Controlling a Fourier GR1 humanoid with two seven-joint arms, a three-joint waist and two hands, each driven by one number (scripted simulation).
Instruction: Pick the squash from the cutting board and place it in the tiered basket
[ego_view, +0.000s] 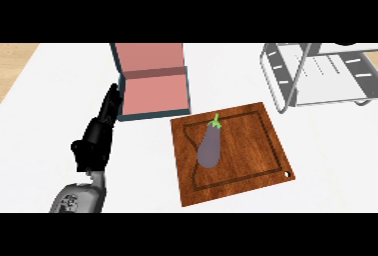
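Note:
A purple, eggplant-like vegetable (210, 145) with a green stem lies on the brown wooden cutting board (251, 170) in the middle of the head view. The grey wire tiered basket (317, 75) stands at the upper right, beyond the board's far corner. My left hand (97, 137) is at the left of the board, apart from it, fingers straight and pointing away toward the pink box. It holds nothing. My right hand does not show.
An open pink box with a dark teal rim (153, 82) lies at the upper middle, just beyond my left hand's fingertips and touching the board's far left corner. The counter is white, with a wooden strip at the far left edge.

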